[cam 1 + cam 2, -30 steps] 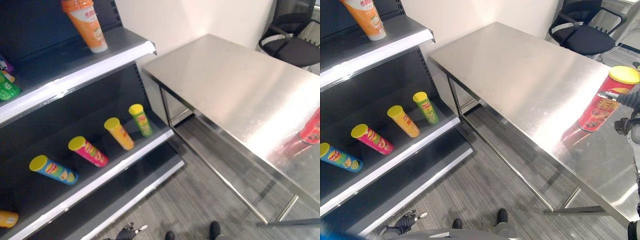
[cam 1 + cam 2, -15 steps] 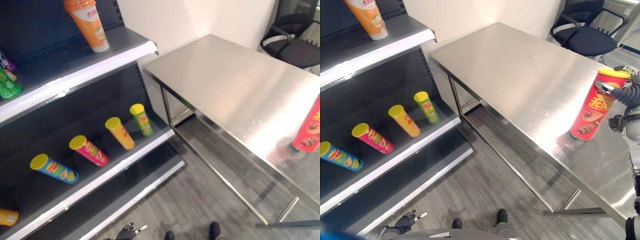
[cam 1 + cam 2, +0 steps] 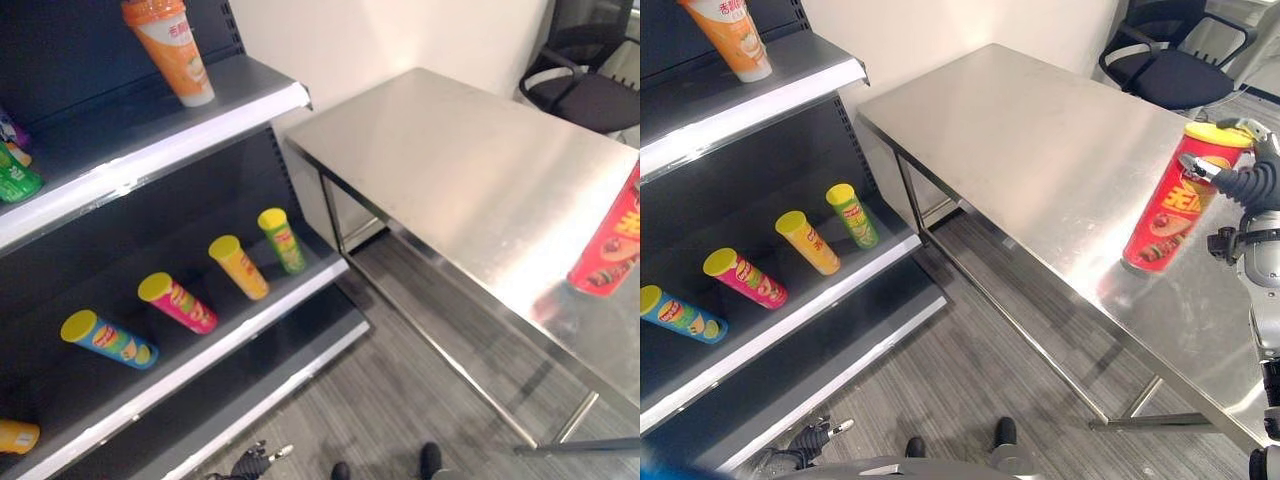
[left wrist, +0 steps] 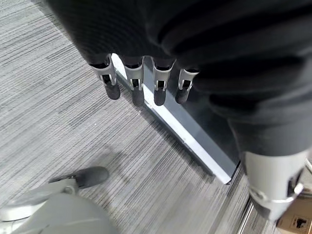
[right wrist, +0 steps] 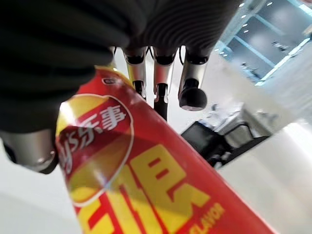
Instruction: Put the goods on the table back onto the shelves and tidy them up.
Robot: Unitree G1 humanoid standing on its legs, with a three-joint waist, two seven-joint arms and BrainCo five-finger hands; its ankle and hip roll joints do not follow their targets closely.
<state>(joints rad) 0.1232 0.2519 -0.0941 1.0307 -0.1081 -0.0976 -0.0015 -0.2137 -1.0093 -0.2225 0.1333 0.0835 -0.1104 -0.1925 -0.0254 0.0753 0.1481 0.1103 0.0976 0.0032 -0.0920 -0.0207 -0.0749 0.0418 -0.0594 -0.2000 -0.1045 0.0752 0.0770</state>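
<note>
The shelves (image 3: 750, 110) stand left of the surface (image 3: 1040, 140), four cans (image 3: 805, 240) standing in a row on the lower shelf, one tilted can (image 3: 1165, 205) near the surface's right edge.

Red can (image 3: 1168, 215) at 3 o'clock: oval logo, big yellow characters; orange cup (image 3: 732, 38) at 10 o'clock: red characters, illegible; shelf cans (image 3: 805, 241) at 9 o'clock: print too small.

Red chip can (image 3: 1170, 205), yellow lid, tilted, base just above table (image 3: 1040, 130).
</note>
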